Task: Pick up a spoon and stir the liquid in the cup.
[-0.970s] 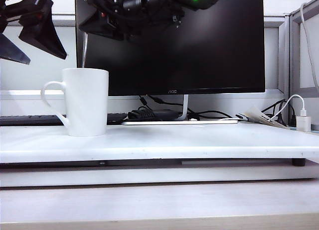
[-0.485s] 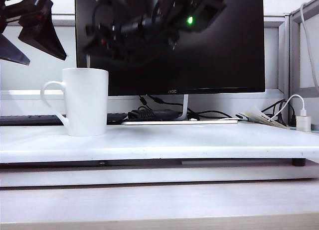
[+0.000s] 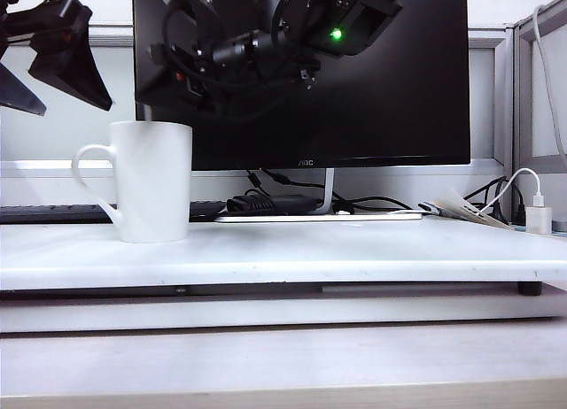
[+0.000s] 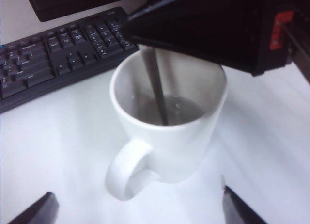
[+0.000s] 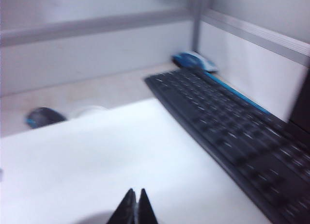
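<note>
Since the earlier exterior frame, my right arm (image 3: 257, 46) is sitting lower in front of the dark monitor (image 3: 381, 99), its green light now further down; the cup and the left arm are staying where they were.

I am looking at a white worktop (image 3: 354, 250). The cup (image 3: 152, 181) is standing upright on its left part, handle pointing left in the exterior view. The left gripper (image 3: 40, 68) is hanging up and to the left of the cup, apart from it, its fingers (image 4: 34, 212) spread wide and holding nothing.

From the left wrist, I am seeing down into the cup (image 4: 167, 132). It is holding a greyish liquid. The spoon (image 4: 157, 90), a thin grey handle, is running down from the dark right arm above the rim and into the liquid. A black keyboard (image 4: 53, 64) is lying behind the cup.

In the right wrist view, the right gripper (image 5: 135, 207) is showing its fingers (image 5: 128, 207) pressed together; that picture is blurred, and I cannot see the spoon between them there. I judge it is pinching the spoon's top.

I judge the stirring step is under way. The next move is calling for small circles with the spoon, keeping clear of the cup wall so the cup is not tipping or sliding.
</note>
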You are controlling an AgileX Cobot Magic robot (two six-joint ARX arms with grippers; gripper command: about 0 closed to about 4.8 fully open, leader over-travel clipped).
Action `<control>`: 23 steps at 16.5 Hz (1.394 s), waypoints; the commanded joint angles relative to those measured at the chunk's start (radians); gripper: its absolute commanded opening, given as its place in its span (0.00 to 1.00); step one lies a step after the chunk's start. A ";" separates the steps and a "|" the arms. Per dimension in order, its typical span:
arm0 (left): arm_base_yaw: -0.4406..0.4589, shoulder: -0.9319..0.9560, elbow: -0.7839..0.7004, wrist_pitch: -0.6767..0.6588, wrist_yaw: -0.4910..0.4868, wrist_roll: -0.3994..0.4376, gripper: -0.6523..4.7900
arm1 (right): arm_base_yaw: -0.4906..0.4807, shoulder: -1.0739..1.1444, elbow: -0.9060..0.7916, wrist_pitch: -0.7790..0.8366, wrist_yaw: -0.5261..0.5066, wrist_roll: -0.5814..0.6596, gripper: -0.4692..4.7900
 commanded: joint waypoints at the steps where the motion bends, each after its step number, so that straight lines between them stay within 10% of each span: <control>1: 0.000 -0.002 0.003 0.014 -0.003 0.006 1.00 | -0.002 -0.008 0.005 -0.011 0.112 -0.027 0.08; 10: 0.000 -0.002 0.003 0.013 -0.003 0.006 1.00 | -0.001 -0.008 0.007 0.063 -0.080 -0.018 0.08; 18: 0.000 -0.002 0.003 0.013 -0.003 0.006 1.00 | 0.011 -0.009 0.007 -0.090 0.108 -0.160 0.08; 23: 0.000 -0.002 0.003 0.013 -0.003 0.006 1.00 | 0.023 -0.008 0.007 0.025 0.036 -0.154 0.08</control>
